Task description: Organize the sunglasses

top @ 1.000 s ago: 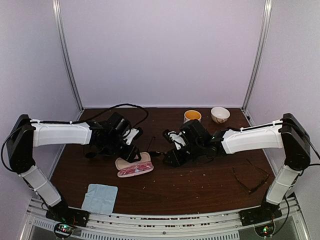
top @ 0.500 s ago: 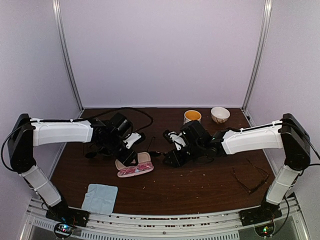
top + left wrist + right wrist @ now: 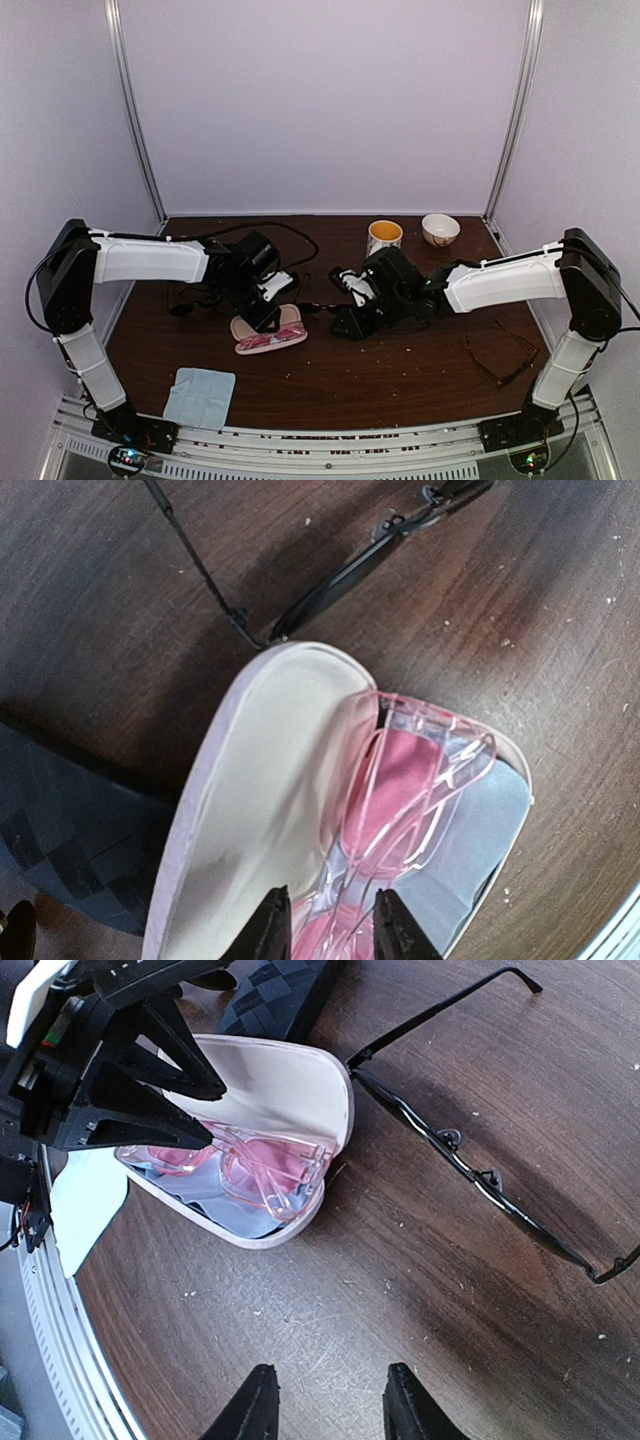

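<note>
The translucent pink-red sunglasses (image 3: 410,780) lie folded in an open pink case (image 3: 270,770) on a light-blue cloth lining. They also show in the right wrist view (image 3: 270,1165) and the top view (image 3: 272,340). My left gripper (image 3: 333,930) hangs right over them, its fingers apart and straddling the bridge. A thin black-framed pair (image 3: 450,1150) lies unfolded on the table just beyond the case, also in the left wrist view (image 3: 340,575). My right gripper (image 3: 325,1405) is open and empty above bare wood to the case's right.
Another thin-framed pair (image 3: 505,358) lies at the right front. A dark pair (image 3: 185,305) lies at the left under my left arm. A black case (image 3: 70,840) sits behind the pink one. A blue cloth (image 3: 200,395) lies front left. A cup (image 3: 384,232) and bowl (image 3: 440,228) stand at the back.
My left arm has swung its shoulder and elbow to the right while its gripper stayed over the pink case. My right gripper stayed nearly still. The pink sunglasses and case have not moved.
</note>
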### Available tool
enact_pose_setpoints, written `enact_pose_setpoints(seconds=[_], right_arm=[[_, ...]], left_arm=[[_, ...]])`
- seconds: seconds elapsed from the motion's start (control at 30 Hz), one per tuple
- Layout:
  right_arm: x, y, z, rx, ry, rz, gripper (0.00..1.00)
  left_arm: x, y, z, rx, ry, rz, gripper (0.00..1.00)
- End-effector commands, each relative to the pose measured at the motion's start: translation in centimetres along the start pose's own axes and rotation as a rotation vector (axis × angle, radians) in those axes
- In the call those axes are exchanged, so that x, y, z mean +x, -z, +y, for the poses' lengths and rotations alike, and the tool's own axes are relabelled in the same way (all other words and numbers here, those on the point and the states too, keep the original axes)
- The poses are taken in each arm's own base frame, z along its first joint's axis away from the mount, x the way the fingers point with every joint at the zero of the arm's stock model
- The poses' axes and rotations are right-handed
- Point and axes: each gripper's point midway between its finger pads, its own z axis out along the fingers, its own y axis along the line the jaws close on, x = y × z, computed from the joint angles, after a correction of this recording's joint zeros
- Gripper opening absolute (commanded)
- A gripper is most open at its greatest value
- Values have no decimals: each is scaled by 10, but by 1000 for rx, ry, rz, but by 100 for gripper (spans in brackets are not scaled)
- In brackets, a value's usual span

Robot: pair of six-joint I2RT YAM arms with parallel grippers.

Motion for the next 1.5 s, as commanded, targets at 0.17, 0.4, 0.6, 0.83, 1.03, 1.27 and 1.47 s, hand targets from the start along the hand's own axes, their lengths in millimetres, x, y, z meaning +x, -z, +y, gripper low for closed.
enact_pose_setpoints(seconds=[0.17,0.4,0.6,0.83,1.03,1.27,1.47], right_arm=[[-6,7,0,10,9,-31,37],[-7,8,1,11,14,-30,37],[-6,8,0,12,14,-28,36],[-7,8,0,13,16,-28,36],[-7,8,0,14,19,-29,36],[-7,9,-3,19,14,-37,36],[-7,10,-5,20,13,-39,36]], left_arm=[[-6,-13,-4,10,-38,0,25],[-12,-7,-7,5,-55,-24,9],[-20,9,-7,-5,-78,-48,3],[-28,22,-7,-10,-101,-49,1],[-34,37,-12,8,-113,-59,1],[-34,49,-20,47,-130,-53,0],[-32,52,-23,64,-140,-27,0]])
